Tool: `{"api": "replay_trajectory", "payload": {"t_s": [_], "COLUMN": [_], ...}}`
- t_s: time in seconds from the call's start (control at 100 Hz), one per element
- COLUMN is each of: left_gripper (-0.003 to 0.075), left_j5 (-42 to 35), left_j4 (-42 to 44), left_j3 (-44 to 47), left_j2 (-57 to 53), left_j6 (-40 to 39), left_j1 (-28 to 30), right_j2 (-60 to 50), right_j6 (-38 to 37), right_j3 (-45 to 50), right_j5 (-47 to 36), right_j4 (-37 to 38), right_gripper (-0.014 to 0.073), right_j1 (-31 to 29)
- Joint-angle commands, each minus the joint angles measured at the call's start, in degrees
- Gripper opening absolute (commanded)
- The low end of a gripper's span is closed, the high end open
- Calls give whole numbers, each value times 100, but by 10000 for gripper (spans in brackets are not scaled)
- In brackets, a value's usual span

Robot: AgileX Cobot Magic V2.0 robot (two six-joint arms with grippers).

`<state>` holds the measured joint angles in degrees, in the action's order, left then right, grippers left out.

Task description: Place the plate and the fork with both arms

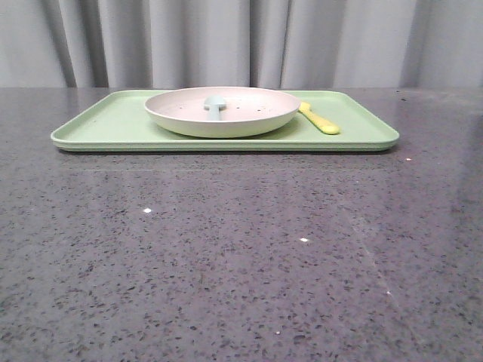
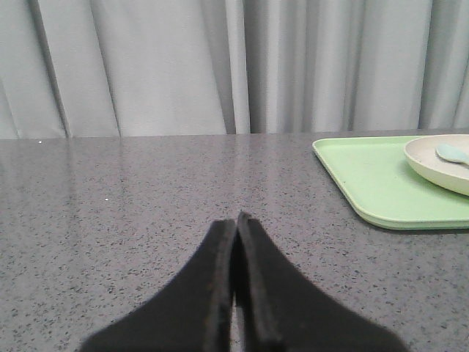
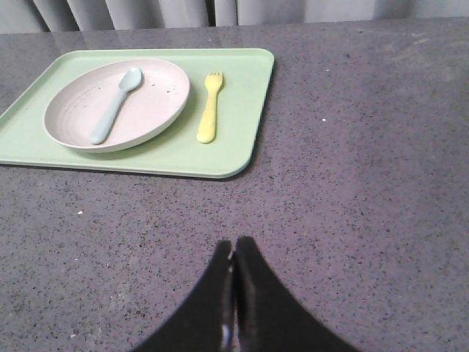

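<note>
The cream-white speckled plate [image 1: 223, 111] [image 3: 117, 104] [image 2: 443, 163] rests on the pale green tray [image 1: 106, 124] [image 3: 234, 110] [image 2: 374, 176] at the back of the table. Beside it on the tray, to its right in the front view, lies the yellow fork [image 1: 319, 118] [image 3: 209, 108]. My left gripper [image 2: 236, 218] is shut and empty over bare table, well to the left of the tray. My right gripper [image 3: 234, 243] is also shut and empty, over the table on the near right side of the tray. Neither arm appears in the front view.
A pale blue spoon [image 1: 215, 106] [image 3: 115, 104] [image 2: 453, 153] lies inside the plate. The dark speckled tabletop [image 1: 241, 256] stretches in front of the tray. Grey curtains [image 1: 241, 41] hang behind the table's far edge.
</note>
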<state>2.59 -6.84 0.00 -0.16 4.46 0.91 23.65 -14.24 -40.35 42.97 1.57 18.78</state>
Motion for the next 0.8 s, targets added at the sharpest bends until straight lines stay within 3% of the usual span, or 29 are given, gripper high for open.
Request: {"api": "replay_trajectory", "payload": {"t_s": [0.0, 0.18, 0.58, 0.79], "left_gripper": [-20, -20, -20, -20], "left_j5": [-458, -458, -458, -458], "left_j4": [-54, -54, -54, -54], "left_j3": [78, 78, 78, 78], "left_j2": [-183, -183, -183, -183], "left_j6": [-49, -49, -49, -49], "left_j1": [-6, -6, -6, -6], "right_j2": [74, 52, -877, -1424], "right_j6": [26, 75, 161, 166], "right_j3": [-62, 485, 2460, 3270], "right_j5": [-530, -1403, -4179, -4558], "right_j4": [110, 110, 220, 404], "right_gripper": [-68, -68, -68, -68], "right_j1": [-34, -313, -1285, -1567]}}
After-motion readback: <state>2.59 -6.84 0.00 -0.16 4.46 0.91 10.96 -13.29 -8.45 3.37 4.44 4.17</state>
